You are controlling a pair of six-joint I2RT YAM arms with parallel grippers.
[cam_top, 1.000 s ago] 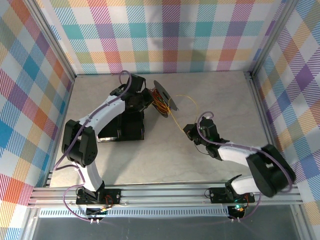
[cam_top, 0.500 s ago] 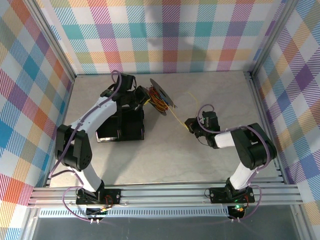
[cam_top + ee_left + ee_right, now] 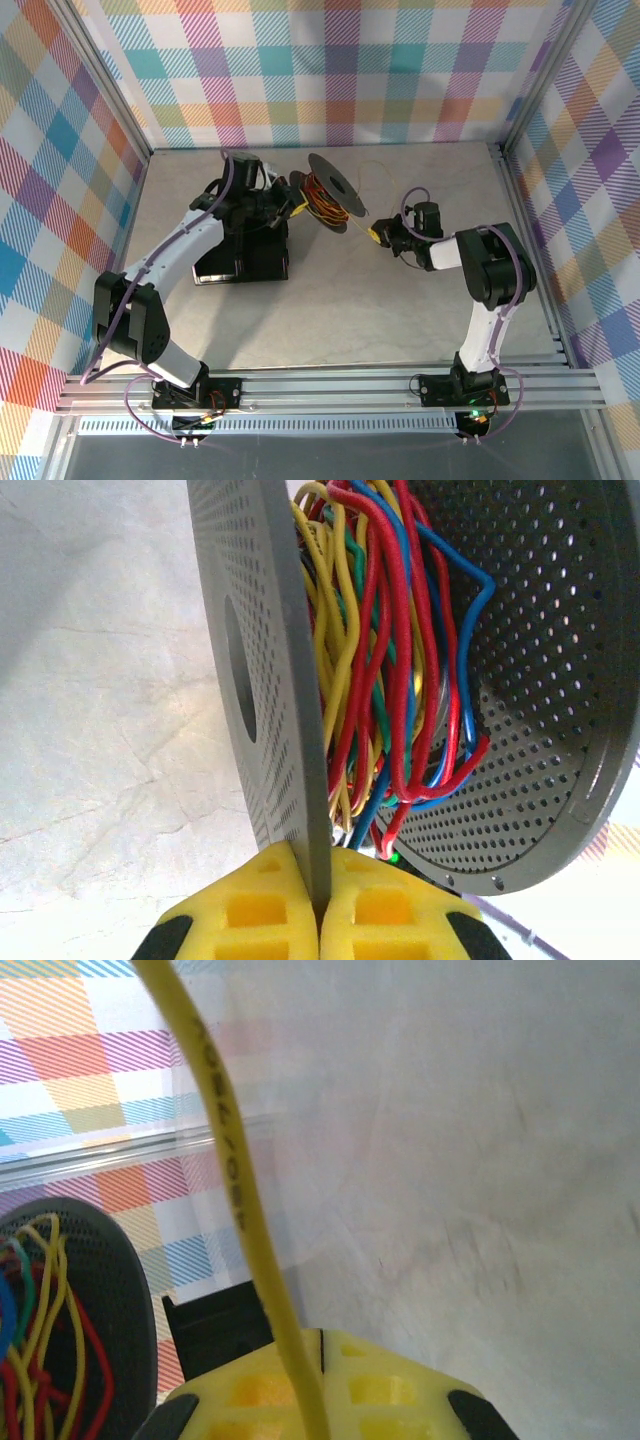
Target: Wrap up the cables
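The left end effector (image 3: 320, 905) is pinched tight on the rim of the grey spool (image 3: 262, 660), cables (image 3: 385, 650) wound inside. At the spool's 4 o'clock, the right end effector (image 3: 320, 1365) squeezes one yellow cable (image 3: 228, 1140).

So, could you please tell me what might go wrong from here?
1. The left gripper pinches the spool only by one thin flange edge, so a pull might twist it loose.
2. The cables lie loose and crossed between the flanges; loops could spill over a rim.
3. The right gripper holds the yellow cable in a narrow pinch; it may slip through.
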